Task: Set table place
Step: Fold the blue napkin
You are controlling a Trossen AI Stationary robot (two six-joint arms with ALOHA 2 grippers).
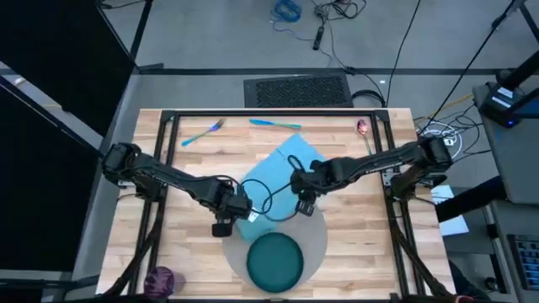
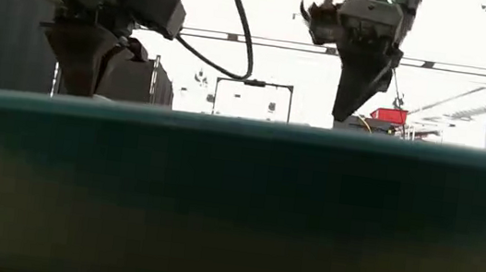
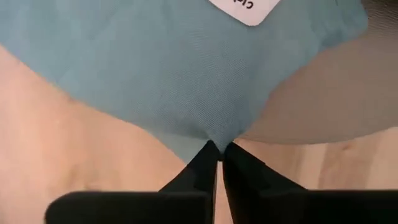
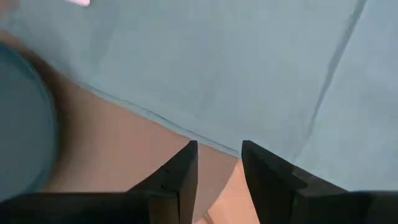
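The light blue napkin [image 1: 282,172] lies spread on the table's middle, its near part over the grey mat [image 1: 316,240]. The dark teal plate [image 1: 274,259] sits on the mat near the front edge and fills the low view's lower part [image 2: 234,209]. My left gripper [image 1: 242,210] is shut on the napkin's near corner. My right gripper [image 4: 217,152] stands open, pointing down at the napkin's near edge [image 4: 155,118], with the napkin's edge and the grey mat between its fingertips. Both grippers hang above the plate's rim in the low view: left [image 2: 92,76], right [image 2: 354,99]. My left gripper pinches the napkin's near corner [image 3: 213,138] between its two fingertips. The fingers come from above, pointing down. The cloth fans out from the tips toward the far side; the rest of it lies on the table and the mat [image 3: 336,106].
A blue-handled fork [image 1: 202,133], a knife [image 1: 274,124] and a spoon [image 1: 364,130] lie along the table's far edge. A purple cup [image 1: 160,278] stands at the near left corner. Bare wood lies to the left and right of the mat.
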